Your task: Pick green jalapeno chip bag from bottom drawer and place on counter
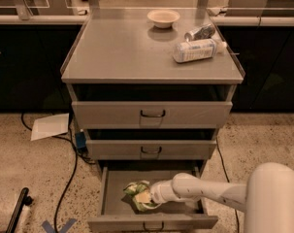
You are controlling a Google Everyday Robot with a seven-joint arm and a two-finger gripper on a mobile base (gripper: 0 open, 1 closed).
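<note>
— Where's the chip bag?

— Lower middle of the frame. The green jalapeno chip bag [133, 188] shows crumpled in the open bottom drawer [151, 223], left of centre. The gripper [147, 197] reaches in from the lower right and meets its right side.

— Has it got hold?

— I can't tell; the gripper's tip is lost against the foil.

— So what would you want from it?

— I'd say a steady hold on the bag, then a straight lift clear of the drawer above before swinging up. The counter [122, 47], upper centre, has bare space on its left; the white bottle [197, 50], can [200, 32] and bowl [163, 17] crowd the right and back.
</note>
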